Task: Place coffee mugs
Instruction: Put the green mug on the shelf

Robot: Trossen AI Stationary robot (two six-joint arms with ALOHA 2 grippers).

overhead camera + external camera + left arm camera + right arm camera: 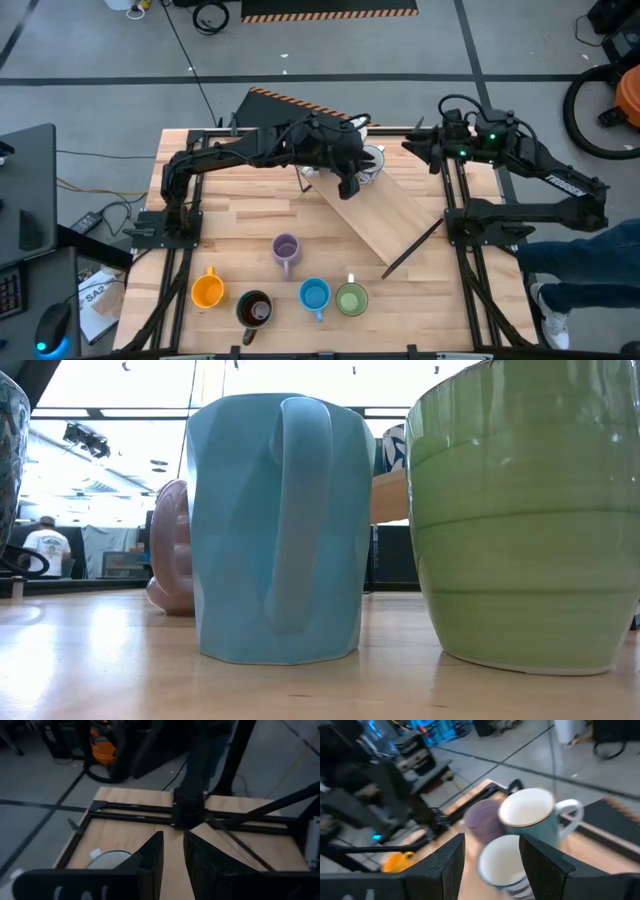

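Note:
Five coffee mugs stand on their bases near the table's front: orange (207, 290), dark (255, 310), blue (315, 295) (275, 525), green (351, 299) (525, 510) and, behind them, lavender (286, 250) (172, 550). At the far middle stand a teal-and-white mug (535, 815), a second lavender mug (482, 822) and a white blue-striped mug (502, 862). My left gripper (352, 185) (173, 835) hovers over them, narrowly open and empty, beside a white mug rim (107, 857). My right gripper (412, 146) (492, 839) is open at the far right, short of those mugs.
A wooden board (385, 215) lies aslant across the table's middle right, with a dark rod (410, 250) along its near end. Black frame rails (465, 250) run down both table sides. Bare wood (240, 215) lies between the far group and the near row.

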